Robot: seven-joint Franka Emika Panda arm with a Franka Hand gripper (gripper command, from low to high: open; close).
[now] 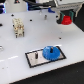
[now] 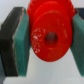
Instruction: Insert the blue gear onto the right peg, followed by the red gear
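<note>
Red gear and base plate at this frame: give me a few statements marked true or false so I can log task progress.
1. The gripper is shut on the red gear. True.
2. The blue gear lies loose on the white table, off the base plate. False: it sits on the base plate, at the end nearer the exterior view's right.
3. The red gear is already stacked on the blue gear. False: it is held up near the exterior view's top right, apart from the plate.
4. One thin peg stands bare on the plate beside the blue gear. True.
</note>
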